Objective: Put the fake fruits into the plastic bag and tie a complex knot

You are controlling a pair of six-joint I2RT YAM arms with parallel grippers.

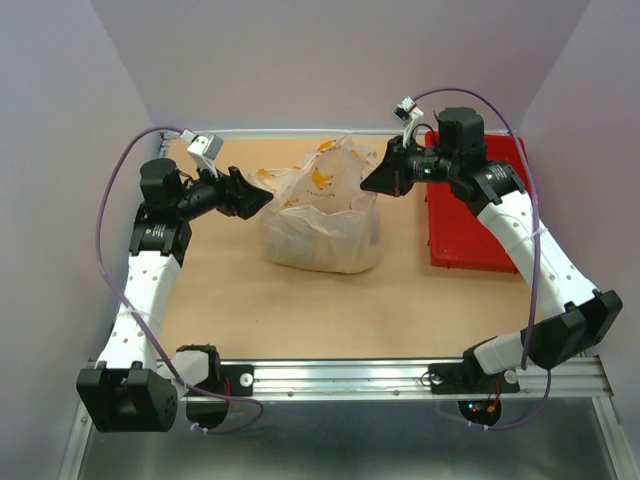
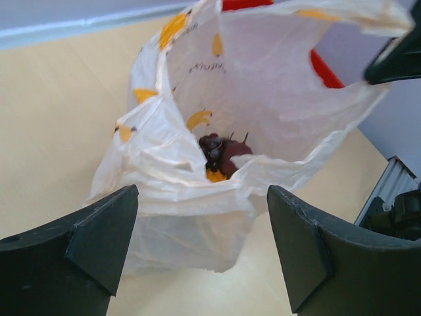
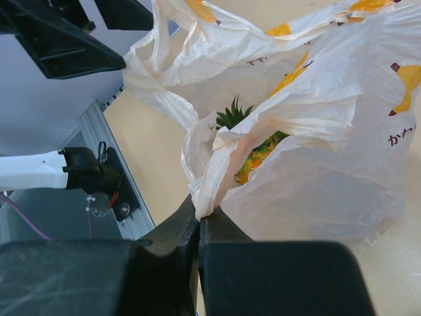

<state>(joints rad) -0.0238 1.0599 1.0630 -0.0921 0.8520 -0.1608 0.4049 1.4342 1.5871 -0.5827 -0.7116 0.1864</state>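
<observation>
The plastic bag [image 1: 320, 215] stands mouth-up in the middle of the table, whitish with orange marks. My right gripper [image 1: 372, 182] is shut on the bag's right rim, and in the right wrist view its jaws [image 3: 199, 218] pinch a twisted edge of the film. The pineapple's green crown [image 3: 233, 113] and orange-green body [image 3: 258, 157] show inside the bag [image 3: 329, 151]. My left gripper [image 1: 260, 200] is open at the bag's left side. In the left wrist view the gripper [image 2: 202, 214] has its fingers spread, with the bag's near rim [image 2: 197, 197] between them. A dark grape cluster [image 2: 220, 153] lies inside.
A red tray [image 1: 470, 215] lies right of the bag, under the right arm. A metal rail [image 1: 400, 378] runs along the near table edge. Grey walls close the back and the sides.
</observation>
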